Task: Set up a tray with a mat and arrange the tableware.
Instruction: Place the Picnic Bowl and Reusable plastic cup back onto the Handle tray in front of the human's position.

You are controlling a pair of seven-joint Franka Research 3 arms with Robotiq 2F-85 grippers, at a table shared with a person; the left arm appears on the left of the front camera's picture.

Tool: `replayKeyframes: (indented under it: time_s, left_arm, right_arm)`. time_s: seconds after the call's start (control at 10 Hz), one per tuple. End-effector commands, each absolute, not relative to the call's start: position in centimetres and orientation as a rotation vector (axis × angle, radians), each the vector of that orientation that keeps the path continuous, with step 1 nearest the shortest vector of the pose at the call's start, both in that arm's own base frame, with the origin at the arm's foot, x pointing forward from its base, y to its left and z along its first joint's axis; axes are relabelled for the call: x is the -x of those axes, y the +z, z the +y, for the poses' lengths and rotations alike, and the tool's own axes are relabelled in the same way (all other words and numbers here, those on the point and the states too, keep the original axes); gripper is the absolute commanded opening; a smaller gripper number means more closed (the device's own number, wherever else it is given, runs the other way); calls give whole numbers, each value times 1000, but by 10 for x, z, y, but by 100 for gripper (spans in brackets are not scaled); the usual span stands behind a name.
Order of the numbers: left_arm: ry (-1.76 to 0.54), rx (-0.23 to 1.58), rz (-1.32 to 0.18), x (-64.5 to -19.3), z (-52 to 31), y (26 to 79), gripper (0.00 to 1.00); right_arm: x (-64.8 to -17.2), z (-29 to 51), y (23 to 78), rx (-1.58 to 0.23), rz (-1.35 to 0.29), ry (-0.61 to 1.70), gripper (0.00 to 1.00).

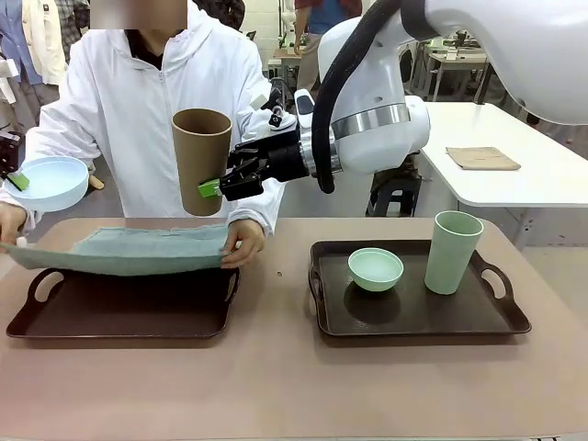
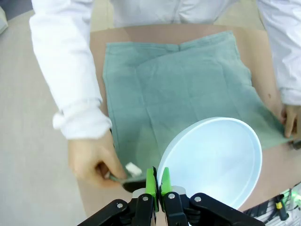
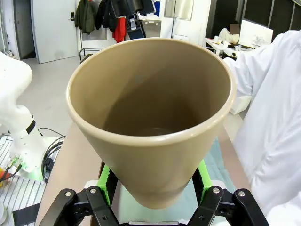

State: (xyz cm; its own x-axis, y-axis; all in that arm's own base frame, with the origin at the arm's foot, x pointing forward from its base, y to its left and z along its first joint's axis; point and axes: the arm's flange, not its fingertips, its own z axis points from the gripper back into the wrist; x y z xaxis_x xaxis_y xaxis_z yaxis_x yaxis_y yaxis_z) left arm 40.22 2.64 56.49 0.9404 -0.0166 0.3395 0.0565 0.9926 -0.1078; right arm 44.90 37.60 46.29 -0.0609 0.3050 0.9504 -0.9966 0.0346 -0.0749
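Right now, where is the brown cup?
In the front view the brown cup hangs left of centre, gripped by the right end effector, above the green mat the person holds over the left tray.

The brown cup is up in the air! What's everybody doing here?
They're setting up a tray. The person's hands hold a green mat stretched over the left tray. The robot's right gripper holds the brown cup up in the air. Its left gripper pinches the rim of the pale blue bowl. The mint green bowl and the pale green cup stand on the right tray.
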Motion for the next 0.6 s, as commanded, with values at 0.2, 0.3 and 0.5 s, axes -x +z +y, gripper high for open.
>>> replayKeyframes:
  time_s: [0.2, 0.3, 0.5]
  left_arm:
    - [-40, 119, -347, -403, 27, 565, 0]
    - [-40, 119, -347, -403, 27, 565, 0]
    - [-40, 119, -347, -403, 27, 565, 0]
  right_arm:
    - [-447, 376, 464, -911, -1054, 1358, 22]
    - [-447, 376, 464, -911, -1054, 1358, 22]
    - [-447, 376, 464, -911, -1054, 1358, 22]
